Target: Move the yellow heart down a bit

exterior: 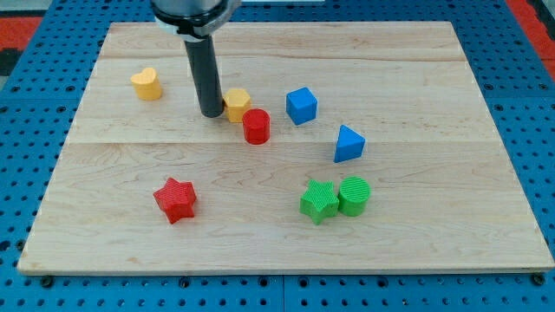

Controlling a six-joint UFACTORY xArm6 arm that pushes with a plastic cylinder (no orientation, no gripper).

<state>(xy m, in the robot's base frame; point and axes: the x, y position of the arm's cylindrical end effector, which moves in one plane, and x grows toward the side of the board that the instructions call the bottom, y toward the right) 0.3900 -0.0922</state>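
The yellow heart [147, 83] lies on the wooden board [277, 234] at the view's upper left. My tip [211, 113] rests on the board to the right of the heart and a little lower, well apart from it. The tip stands just left of a yellow block [237, 103], close to touching it. The rod rises from the tip to the view's top.
A red cylinder [256, 126] touches the yellow block's lower right. A blue cube [301, 105] and a blue triangular block [349, 144] lie to the right. A red star [175, 199] sits lower left. A green star [319, 201] and a green cylinder [354, 195] touch at lower right.
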